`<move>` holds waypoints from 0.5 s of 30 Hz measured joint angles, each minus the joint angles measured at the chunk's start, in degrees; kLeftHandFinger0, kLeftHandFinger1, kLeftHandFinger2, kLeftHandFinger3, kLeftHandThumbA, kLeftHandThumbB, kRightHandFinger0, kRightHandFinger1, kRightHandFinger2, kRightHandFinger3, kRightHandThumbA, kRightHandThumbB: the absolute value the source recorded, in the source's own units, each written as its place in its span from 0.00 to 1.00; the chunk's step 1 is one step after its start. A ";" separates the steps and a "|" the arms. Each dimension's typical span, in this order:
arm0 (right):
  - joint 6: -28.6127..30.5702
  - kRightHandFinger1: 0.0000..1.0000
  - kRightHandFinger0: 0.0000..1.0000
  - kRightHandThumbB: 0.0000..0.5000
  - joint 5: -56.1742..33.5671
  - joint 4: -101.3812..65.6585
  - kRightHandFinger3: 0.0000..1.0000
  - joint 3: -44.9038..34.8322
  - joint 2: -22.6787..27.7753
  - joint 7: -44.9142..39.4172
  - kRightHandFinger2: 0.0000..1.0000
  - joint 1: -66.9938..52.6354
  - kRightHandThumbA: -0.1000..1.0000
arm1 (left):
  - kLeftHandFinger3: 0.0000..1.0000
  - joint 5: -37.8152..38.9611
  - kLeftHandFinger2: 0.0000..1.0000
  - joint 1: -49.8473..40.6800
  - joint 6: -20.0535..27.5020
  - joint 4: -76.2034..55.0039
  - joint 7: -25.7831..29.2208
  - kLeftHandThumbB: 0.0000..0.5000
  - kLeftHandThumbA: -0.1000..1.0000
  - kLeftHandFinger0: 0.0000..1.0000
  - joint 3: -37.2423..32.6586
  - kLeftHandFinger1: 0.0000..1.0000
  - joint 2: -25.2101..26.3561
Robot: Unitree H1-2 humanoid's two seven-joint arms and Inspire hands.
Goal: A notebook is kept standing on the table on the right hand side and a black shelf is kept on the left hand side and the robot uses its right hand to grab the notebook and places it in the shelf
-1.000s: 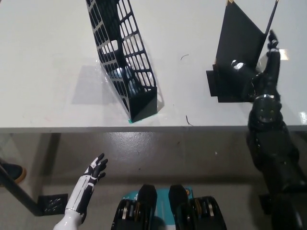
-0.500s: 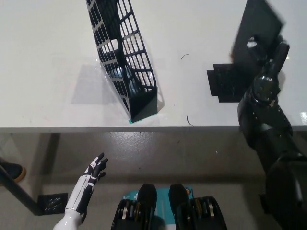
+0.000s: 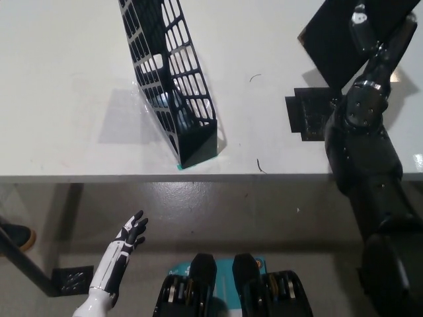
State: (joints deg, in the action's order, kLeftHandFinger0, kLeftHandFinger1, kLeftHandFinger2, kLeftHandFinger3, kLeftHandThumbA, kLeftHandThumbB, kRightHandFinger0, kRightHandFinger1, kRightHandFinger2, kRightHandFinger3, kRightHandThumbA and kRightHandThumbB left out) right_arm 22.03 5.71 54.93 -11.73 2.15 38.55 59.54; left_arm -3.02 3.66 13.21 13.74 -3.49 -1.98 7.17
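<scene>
Two hands are in view. The black right hand (image 3: 373,39) is raised over the right side of the white table (image 3: 66,86), its fingers closed on the black notebook (image 3: 330,43), which it holds lifted and tilted near the picture's upper right corner. One fingertip shows pale against the cover; the other fingers wrap the notebook's right edge. The notebook is clear of the table surface, well apart from the black shelf (image 3: 175,86).

Below the notebook, a flat black stand (image 3: 307,119) lies on the table, partly hidden by the right arm.

The shelf, a mesh-sided file holder, stands on the table's left-centre, its narrow closed end near the table's front edge and its open lattice walls running back toward the top of the picture. A small green-blue mark shows at its front foot.

The white left hand (image 3: 129,238) rests low at the lower left, below table level, fingers spread and holding nothing.
</scene>
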 measured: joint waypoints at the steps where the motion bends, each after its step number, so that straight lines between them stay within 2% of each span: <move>1: -0.20 0.02 0.00 0.10 0.46 -2.82 0.60 0.70 -0.13 -0.03 0.43 -0.96 0.00 | 1.00 -0.01 1.00 0.00 -0.03 0.03 0.00 0.31 1.00 1.00 -0.01 1.00 -0.02; 3: -0.61 0.06 0.00 0.09 0.68 -7.15 0.67 1.38 -0.55 -0.23 0.53 -2.54 0.00 | 1.00 -0.01 1.00 -0.02 -0.09 0.10 0.00 0.31 1.00 1.00 -0.04 1.00 -0.02; 5: -1.37 0.09 0.00 0.10 0.77 -11.59 0.72 2.17 -1.22 -0.40 0.57 -4.43 0.00 | 1.00 -0.01 1.00 -0.03 -0.11 0.28 0.00 0.34 1.00 1.00 -0.08 1.00 -0.03; 10: -2.85 0.11 0.00 0.11 1.42 -19.43 0.73 4.04 -3.09 -0.62 0.56 -8.46 0.00 | 1.00 -0.02 1.00 -0.05 -0.11 0.44 0.00 0.32 1.00 1.00 -0.14 1.00 -0.04; 12: -3.80 0.16 0.00 0.09 2.35 -23.91 0.78 5.57 -4.45 -0.76 0.64 -10.52 0.00 | 1.00 -0.03 1.00 -0.06 -0.12 0.50 0.00 0.33 1.00 1.00 -0.15 1.00 -0.04; 15: -4.92 0.16 0.00 0.10 3.49 -28.79 0.78 7.58 -5.70 -1.25 0.65 -11.93 0.00 | 1.00 -0.03 1.00 -0.07 -0.12 0.51 0.01 0.29 1.00 1.00 -0.16 1.00 -0.04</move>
State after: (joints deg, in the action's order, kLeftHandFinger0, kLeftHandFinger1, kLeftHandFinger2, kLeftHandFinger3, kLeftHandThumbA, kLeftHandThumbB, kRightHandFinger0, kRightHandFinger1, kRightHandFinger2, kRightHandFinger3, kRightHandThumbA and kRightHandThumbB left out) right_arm 17.10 9.20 26.14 -4.14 -3.55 37.29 47.61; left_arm -3.05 3.60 13.09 14.25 -3.48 -2.14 7.14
